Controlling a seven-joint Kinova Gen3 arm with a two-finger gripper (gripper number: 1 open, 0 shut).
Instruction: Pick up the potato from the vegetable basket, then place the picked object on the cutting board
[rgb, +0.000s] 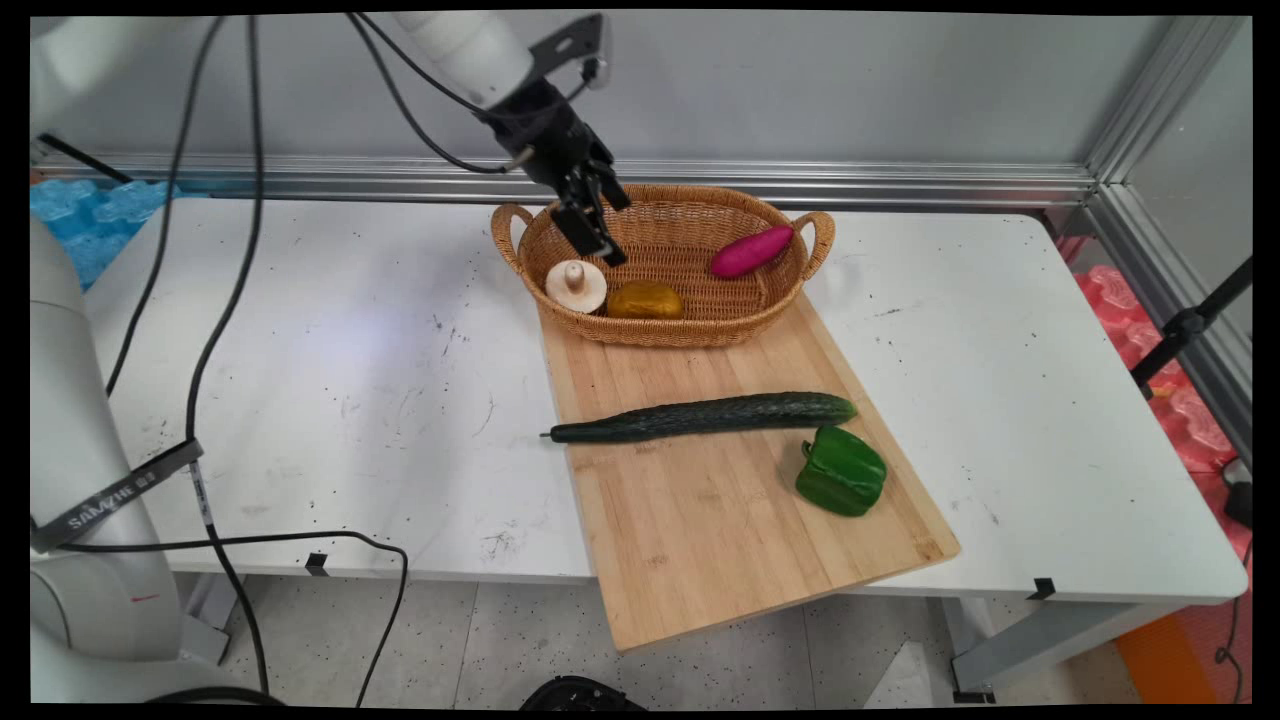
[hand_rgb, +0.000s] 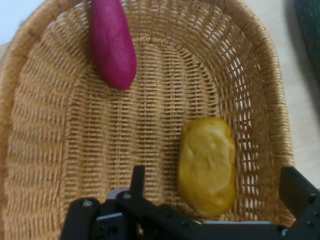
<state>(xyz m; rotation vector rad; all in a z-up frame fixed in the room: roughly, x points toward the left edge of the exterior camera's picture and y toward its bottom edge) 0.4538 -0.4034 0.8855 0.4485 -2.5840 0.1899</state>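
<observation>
Black two-finger gripper (rgb: 598, 228) poised over the left half of a woven wicker basket (rgb: 690, 325), fingers spread apart, holding nothing; nearest to a pale mushroom (rgb: 576, 285) lying cap-outward at the basket's left end; just beside the mushroom, a yellow-brown potato (rgb: 645, 300) on its side against the near wall, seen in the hand view (hand_rgb: 207, 165) between the open fingers; well apart, at the right end, a magenta sweet potato (rgb: 751, 250) lying aslant, likewise visible (hand_rgb: 112, 42) against the far wall; basket resting on the far end of a wooden cutting board (rgb: 700, 520).
</observation>
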